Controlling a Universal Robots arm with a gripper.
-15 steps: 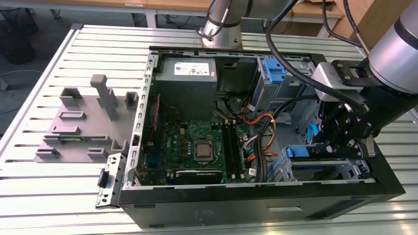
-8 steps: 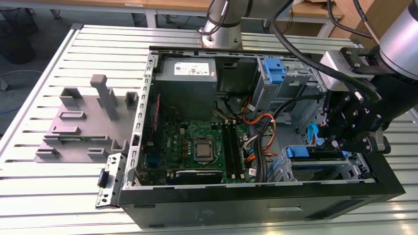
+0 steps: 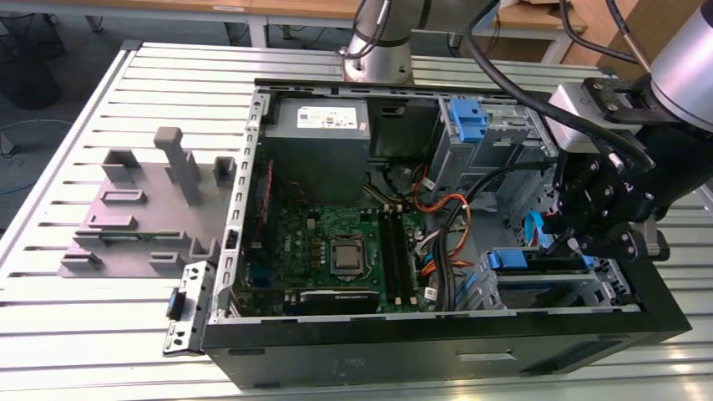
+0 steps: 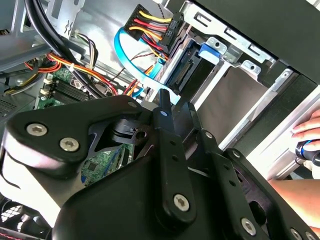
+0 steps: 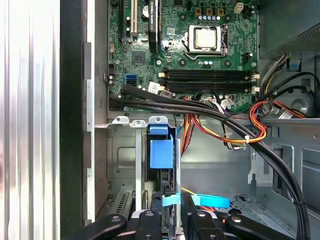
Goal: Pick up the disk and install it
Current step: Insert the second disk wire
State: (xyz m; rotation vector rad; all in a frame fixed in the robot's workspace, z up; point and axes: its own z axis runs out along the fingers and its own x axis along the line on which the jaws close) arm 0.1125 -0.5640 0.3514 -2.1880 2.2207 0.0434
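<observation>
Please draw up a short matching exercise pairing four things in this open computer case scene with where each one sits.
Things:
1. black robot gripper
2. green motherboard
3. grey plastic fixture block
4. grey metal power supply box

Places:
A. on the slatted table, outside the case, at the exterior view's left
B. flat on the case floor
C. over the drive bay with the blue-bracketed disk
D. in the case's far corner

Pairs: 1-C, 2-B, 3-A, 4-D
</observation>
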